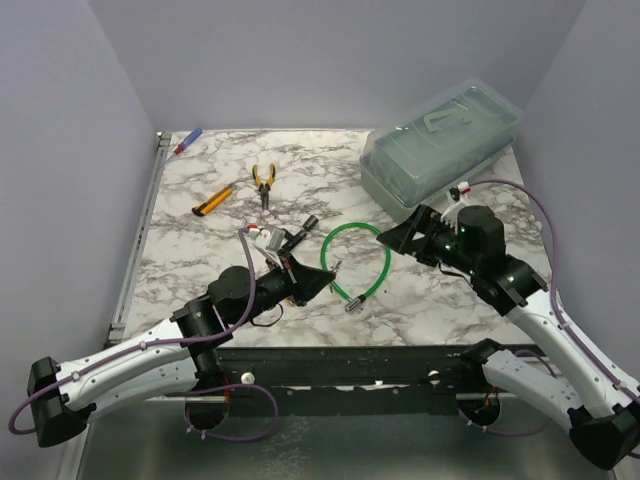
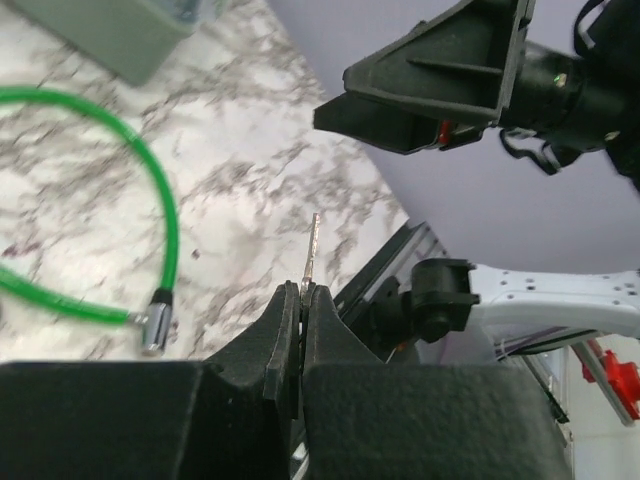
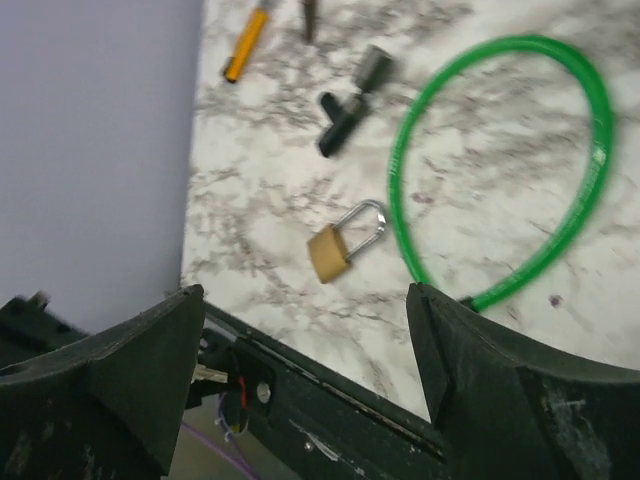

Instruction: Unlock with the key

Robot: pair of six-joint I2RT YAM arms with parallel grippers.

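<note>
Key pinched in left tool; right tool gapes open toward brass padlock and green cable.

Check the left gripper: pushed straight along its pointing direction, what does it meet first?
Probably the right gripper: its open fingertips sit right on the line of the key held by the left gripper. The green cable lies off to one side. Depth is unclear.
</note>
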